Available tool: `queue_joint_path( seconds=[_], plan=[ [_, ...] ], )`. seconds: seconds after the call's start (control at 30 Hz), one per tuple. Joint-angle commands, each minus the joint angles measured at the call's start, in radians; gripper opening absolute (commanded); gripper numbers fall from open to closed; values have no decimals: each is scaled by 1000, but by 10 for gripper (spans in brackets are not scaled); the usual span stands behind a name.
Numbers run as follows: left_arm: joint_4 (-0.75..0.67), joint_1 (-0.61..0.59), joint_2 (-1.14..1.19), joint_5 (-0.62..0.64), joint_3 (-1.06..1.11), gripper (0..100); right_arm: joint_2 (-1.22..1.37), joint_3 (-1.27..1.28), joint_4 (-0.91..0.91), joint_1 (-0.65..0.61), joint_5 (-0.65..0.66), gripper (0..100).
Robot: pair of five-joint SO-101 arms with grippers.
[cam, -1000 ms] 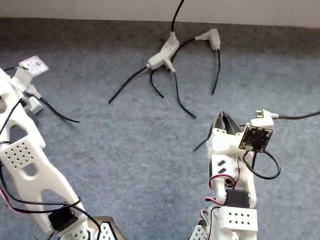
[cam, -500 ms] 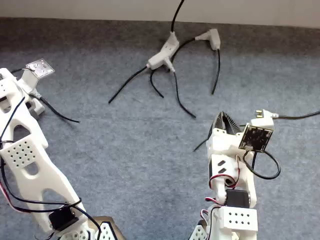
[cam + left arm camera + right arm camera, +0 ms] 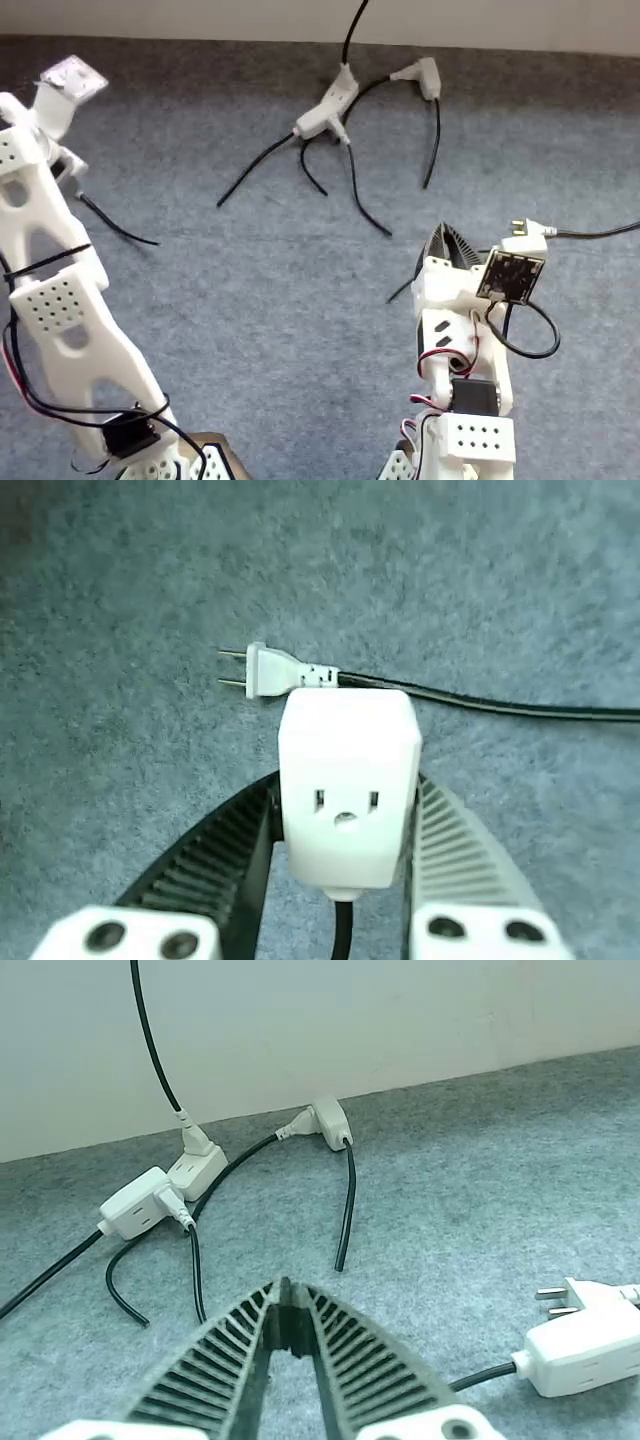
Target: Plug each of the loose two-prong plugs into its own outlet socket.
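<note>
The left gripper pinches a white outlet socket between its ribbed fingers, the slotted face turned up toward the wrist camera. A loose two-prong plug lies on the grey carpet just beyond the socket, and the small dark marks on its body are too small to read. The right gripper has its fingers pressed together on nothing, near a white pronged block, while another socket block and an angled plug lie far off by the wall.

Grey felt-like table surface, pale wall behind it
</note>
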Motion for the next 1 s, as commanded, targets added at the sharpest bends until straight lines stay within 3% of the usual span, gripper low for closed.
queue_joint_path(
  seconds=[0.0,0.17,0.33,0.5,0.67,0.97],
  plan=[
    [15,79,-182,58,107,70,-16,137,-2,-7,12,8],
    [14,217,-493,60,558,69,-16,137,-2,-7,12,8],
    [8,435,-843,75,990,69,-16,137,-2,-7,11,8],
    [-118,647,-1082,341,1299,69,-16,137,-2,-7,11,8],
    [-262,802,-1168,560,1540,69,-16,137,-2,-7,11,8],
    [-612,843,-1052,967,1788,19,-16,137,1,-7,9,8]
  ],
)
